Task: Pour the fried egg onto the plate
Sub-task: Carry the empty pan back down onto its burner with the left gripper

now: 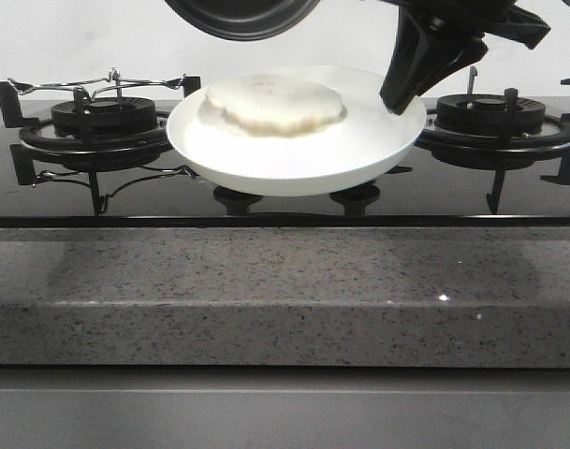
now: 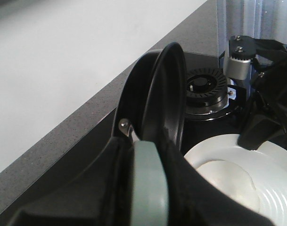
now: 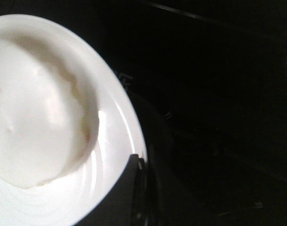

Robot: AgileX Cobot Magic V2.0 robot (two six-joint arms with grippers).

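The white plate [image 1: 294,159] hangs tilted above the middle of the stove, my right gripper [image 1: 401,94] shut on its right rim. The fried egg [image 1: 275,103], an off-white disc with a browned edge, lies flat on the plate's far left part. The black frying pan [image 1: 242,17] is above the plate at the top edge of the front view. In the left wrist view the pan [image 2: 162,94] stands steeply tilted, its pale green handle [image 2: 150,183] clamped in my left gripper [image 2: 150,155], with the plate [image 2: 280,197] and egg [image 2: 228,176] below. In the right wrist view my right gripper [image 3: 139,162] pinches the plate [image 3: 115,155] beside the egg [image 3: 35,117].
Two burners with black pan supports flank the plate, one on the left [image 1: 102,117] and one on the right [image 1: 490,112]. A speckled grey stone counter edge [image 1: 285,290] runs across the front. Two stove knobs [image 1: 355,198] sit just under the plate.
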